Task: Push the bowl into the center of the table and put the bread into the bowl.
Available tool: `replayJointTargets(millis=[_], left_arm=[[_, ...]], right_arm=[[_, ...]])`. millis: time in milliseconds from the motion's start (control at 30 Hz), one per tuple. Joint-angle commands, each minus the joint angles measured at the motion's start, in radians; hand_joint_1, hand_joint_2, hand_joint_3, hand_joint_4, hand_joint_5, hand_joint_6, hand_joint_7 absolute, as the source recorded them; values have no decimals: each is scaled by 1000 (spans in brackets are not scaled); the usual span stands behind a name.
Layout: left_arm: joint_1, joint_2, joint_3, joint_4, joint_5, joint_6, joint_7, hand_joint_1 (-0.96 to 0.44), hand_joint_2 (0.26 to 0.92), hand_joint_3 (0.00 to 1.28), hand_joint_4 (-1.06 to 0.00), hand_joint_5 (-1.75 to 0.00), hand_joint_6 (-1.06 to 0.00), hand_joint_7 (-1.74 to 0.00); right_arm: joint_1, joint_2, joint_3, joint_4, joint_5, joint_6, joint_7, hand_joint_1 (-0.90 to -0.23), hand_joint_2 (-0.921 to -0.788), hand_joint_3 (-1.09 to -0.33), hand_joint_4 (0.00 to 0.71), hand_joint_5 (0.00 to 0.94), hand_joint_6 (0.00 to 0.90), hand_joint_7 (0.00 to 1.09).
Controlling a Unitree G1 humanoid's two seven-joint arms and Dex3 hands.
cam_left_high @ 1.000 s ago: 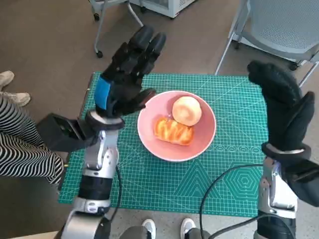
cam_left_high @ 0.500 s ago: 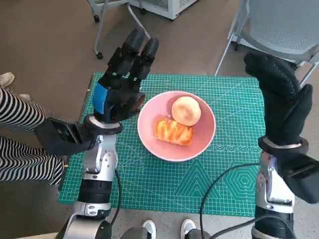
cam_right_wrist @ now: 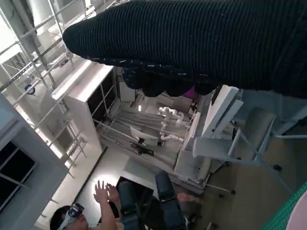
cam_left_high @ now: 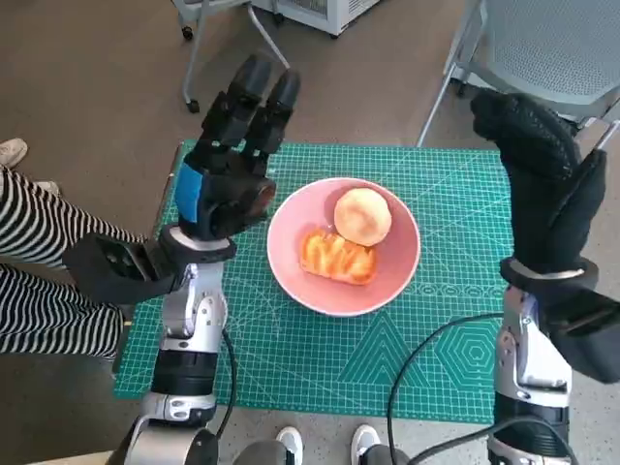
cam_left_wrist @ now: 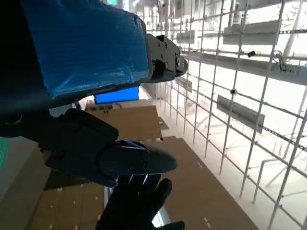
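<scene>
head view: the pink bowl [cam_left_high: 344, 247] sits mid-surface on the green mat [cam_left_high: 291, 358], holding the glazed bread [cam_left_high: 336, 255] and a round bun [cam_left_high: 362, 215]. both look soft and light, best cupped gently at the sides. left robot hand [cam_left_high: 228, 174] and right robot hand [cam_left_high: 544, 189] hover raised, released, grasping nothing. wrist views: room structures, a person [cam_right_wrist: 79, 215], and the edge of the mat and bowl.

We see brown floor [cam_left_high: 107, 68] across the upper left of the head view, and a grey mesh chair [cam_left_high: 552, 44] at upper right.
</scene>
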Motion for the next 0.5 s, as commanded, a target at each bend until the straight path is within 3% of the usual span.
replayJointTargets(millis=[33, 500], left_arm=[[19, 1, -1, -28, 30, -7, 25, -575, 921, 282, -131, -20, -252, -44], [40, 7, -17, -69, 81, -9, 71, -520, 921, 215, -148, -20, -240, -73]], right_arm=[[-2, -6, -5, 0, 5, 30, -8, -683, -921, -680, 213, 2, 127, 553], [-20, -5, -1, 7, -4, 43, -12, -703, -921, -677, 203, 1, 121, 545]])
